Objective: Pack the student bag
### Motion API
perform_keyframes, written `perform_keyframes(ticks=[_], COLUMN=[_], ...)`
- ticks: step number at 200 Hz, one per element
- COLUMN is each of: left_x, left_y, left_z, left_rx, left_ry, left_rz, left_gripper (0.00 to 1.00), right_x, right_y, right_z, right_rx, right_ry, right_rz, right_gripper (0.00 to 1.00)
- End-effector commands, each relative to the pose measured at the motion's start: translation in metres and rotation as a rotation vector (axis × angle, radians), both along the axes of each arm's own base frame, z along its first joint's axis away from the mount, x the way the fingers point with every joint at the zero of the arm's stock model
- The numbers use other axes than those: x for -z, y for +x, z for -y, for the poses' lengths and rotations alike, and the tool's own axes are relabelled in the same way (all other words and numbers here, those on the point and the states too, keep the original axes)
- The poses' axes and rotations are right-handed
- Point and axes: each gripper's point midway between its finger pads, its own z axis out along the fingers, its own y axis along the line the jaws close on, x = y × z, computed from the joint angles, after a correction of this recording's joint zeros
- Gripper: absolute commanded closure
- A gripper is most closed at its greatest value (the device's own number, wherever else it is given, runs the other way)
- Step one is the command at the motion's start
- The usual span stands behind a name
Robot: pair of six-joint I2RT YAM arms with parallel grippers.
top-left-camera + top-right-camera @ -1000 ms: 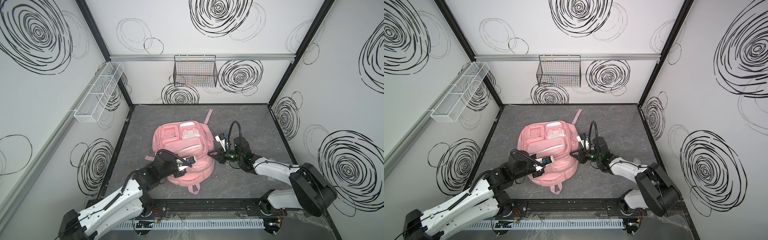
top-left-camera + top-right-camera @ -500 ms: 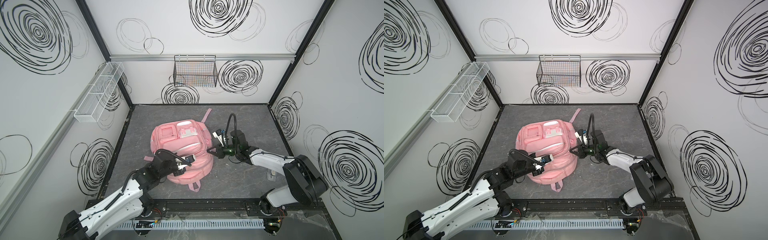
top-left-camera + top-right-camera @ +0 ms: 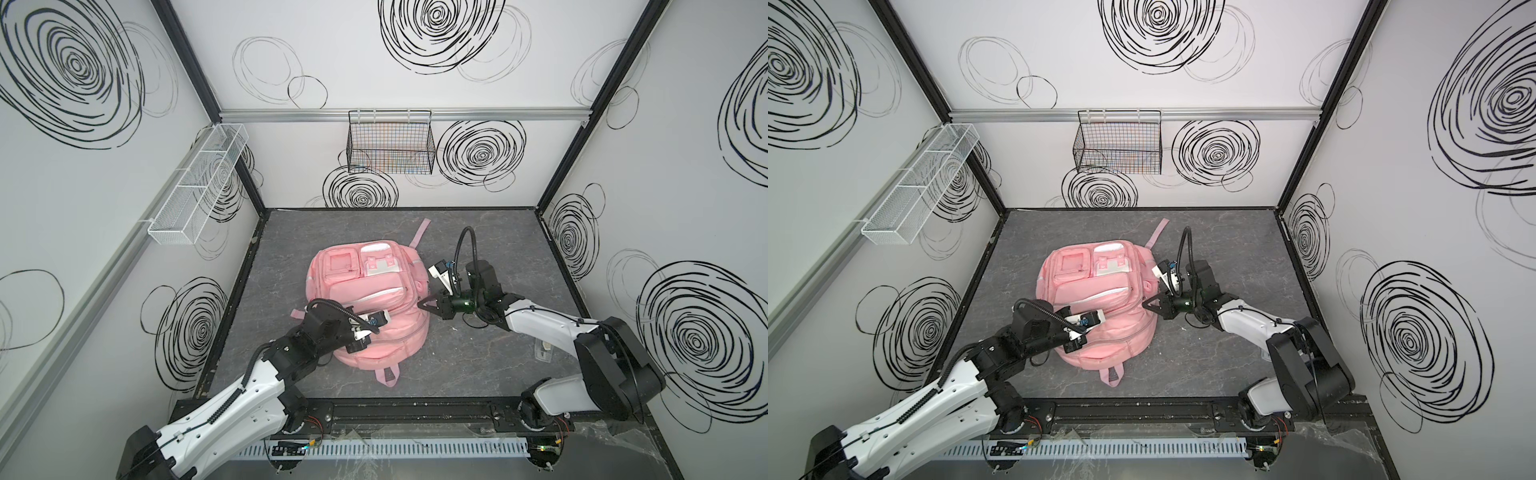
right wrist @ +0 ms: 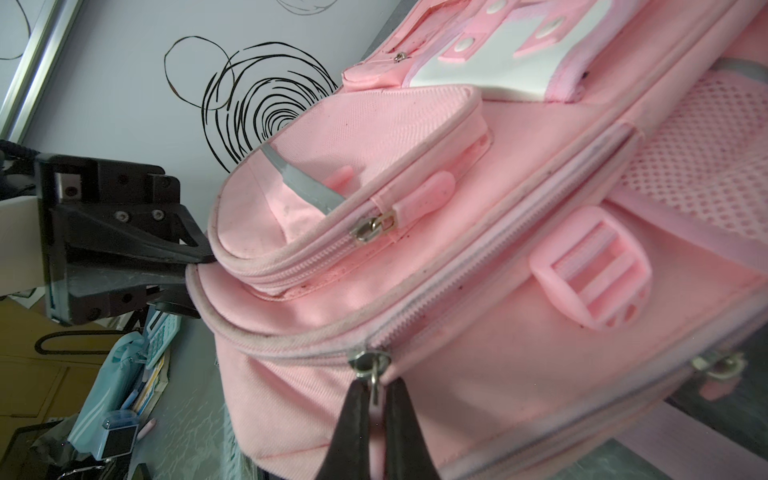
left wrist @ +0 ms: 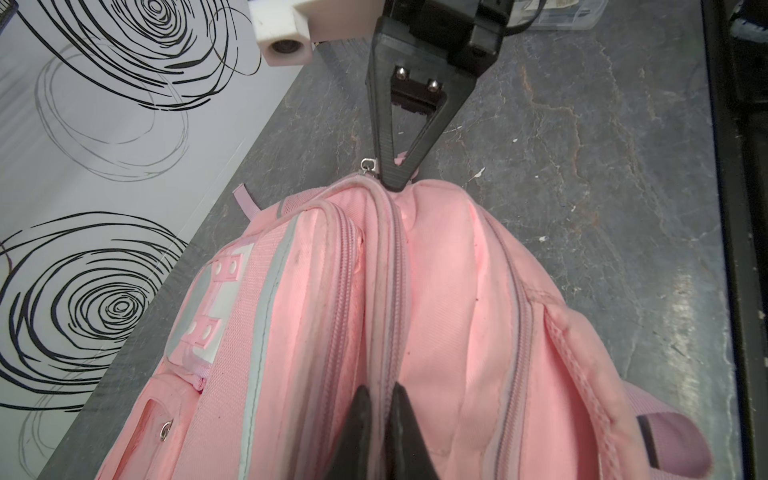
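The thin metal zipper pull could slip from the right end effector, whose jaws are pinched together on it, if the tug strays off the zip's line. The slider may also bind at the curved corner. The left end effector is clamped on a piped seam; if that fabric slides out, the student bag would likely drag across the table. The bag lies front-up mid-table, its right side touching the right end effector and its near-left part under the left one.
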Motion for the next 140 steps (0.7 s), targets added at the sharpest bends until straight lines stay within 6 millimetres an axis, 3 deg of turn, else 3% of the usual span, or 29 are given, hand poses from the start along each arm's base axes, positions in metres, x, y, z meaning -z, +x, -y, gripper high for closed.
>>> perform_keyframes(ticks=[1,54,95,140], left_x=[-0.037,-0.038,-0.038,-0.043], left_y=[0.011,0.01,0.01,0.004], left_z=[0.0,0.001,0.001,0.003], left_rx=[-0.026,-0.019,-0.016,0.014], left_ry=[-0.078,-0.081,-0.085,-0.1], left_rz=[0.109,0.108,0.106,0.114], left_gripper=[1.0,1.0,1.0,1.0], right_x=[-0.006,-0.004,-0.004,0.008], right_y=[0.01,0.011,0.011,0.033], right_z=[0.008,0.007,0.006,0.02], right_rx=[0.042,0.035,0.034,0.155], right_ry=[0.003,0.006,0.01,-0.078], right_rz=[0.021,0.014,0.013,-0.001], right_gripper=[0.89,0.81,0.97,1.0])
